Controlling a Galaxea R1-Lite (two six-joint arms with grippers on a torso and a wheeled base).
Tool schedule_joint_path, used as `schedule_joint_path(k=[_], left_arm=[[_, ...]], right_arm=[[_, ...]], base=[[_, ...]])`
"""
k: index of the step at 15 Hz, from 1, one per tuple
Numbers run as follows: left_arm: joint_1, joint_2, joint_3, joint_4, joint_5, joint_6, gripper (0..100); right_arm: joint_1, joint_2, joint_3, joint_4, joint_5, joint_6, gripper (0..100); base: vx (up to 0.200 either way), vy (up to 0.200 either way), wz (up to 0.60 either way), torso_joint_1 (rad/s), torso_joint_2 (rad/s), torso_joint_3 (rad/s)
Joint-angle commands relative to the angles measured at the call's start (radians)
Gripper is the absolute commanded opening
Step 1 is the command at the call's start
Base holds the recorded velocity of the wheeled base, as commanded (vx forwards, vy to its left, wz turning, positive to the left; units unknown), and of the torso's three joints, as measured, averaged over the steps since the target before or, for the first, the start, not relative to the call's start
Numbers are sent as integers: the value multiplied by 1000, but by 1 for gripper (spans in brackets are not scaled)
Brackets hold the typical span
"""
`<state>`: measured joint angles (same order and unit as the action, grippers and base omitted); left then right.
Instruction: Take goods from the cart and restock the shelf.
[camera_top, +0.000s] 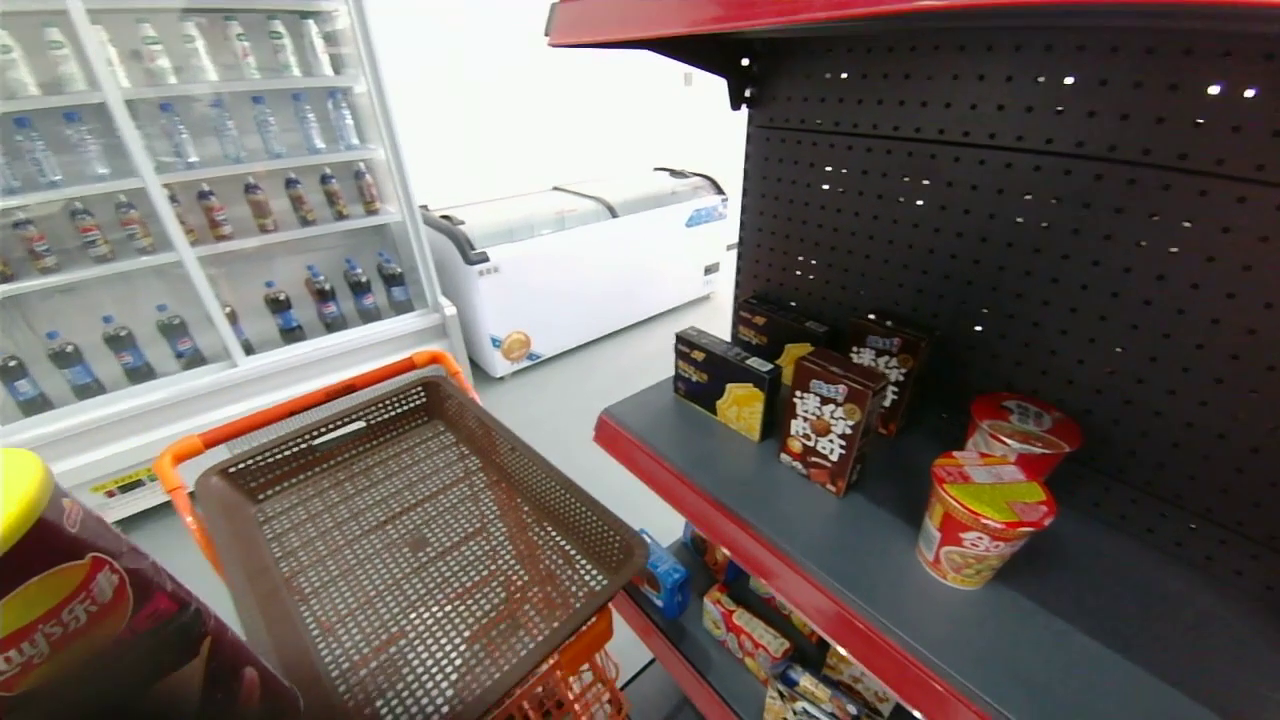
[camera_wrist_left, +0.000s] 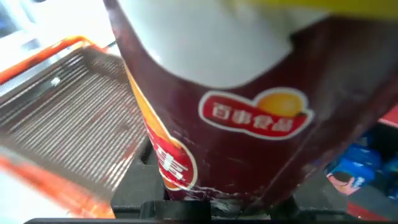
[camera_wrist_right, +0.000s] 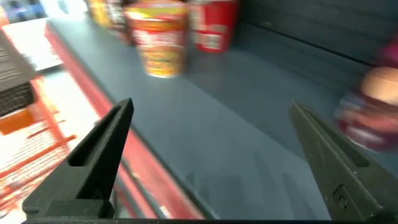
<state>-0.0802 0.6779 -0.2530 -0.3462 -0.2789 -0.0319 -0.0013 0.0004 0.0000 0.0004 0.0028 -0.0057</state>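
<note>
Left gripper (camera_wrist_left: 205, 208) clamps a smooth cylindrical can (camera_wrist_left: 249, 124), with the mesh plastic cart (camera_wrist_left: 68, 118) beside it. Right gripper (camera_wrist_right: 210, 107) gapes wide over the flat grey shelf (camera_wrist_right: 249, 143), tapered cups (camera_wrist_right: 163, 37) ahead.

A shop: drinks cooler (camera_top: 155, 185), chest freezer (camera_top: 590, 285), stocked shelf (camera_top: 720, 470), basket cart (camera_top: 400, 540).
</note>
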Motion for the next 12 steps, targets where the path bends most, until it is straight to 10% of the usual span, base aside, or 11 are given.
schedule_joint_path(k=[1,12], left_arm=[[-1,-20,-2,3,0,0,0],[-4,-18,-6,4,-8,-2,0]], right_arm=[[0,1,0,0,0,0,100],[0,1,0,-2,0,0,100]], base=[[0,0,-600,12,7,-7],[0,0,-600,1,1,2]])
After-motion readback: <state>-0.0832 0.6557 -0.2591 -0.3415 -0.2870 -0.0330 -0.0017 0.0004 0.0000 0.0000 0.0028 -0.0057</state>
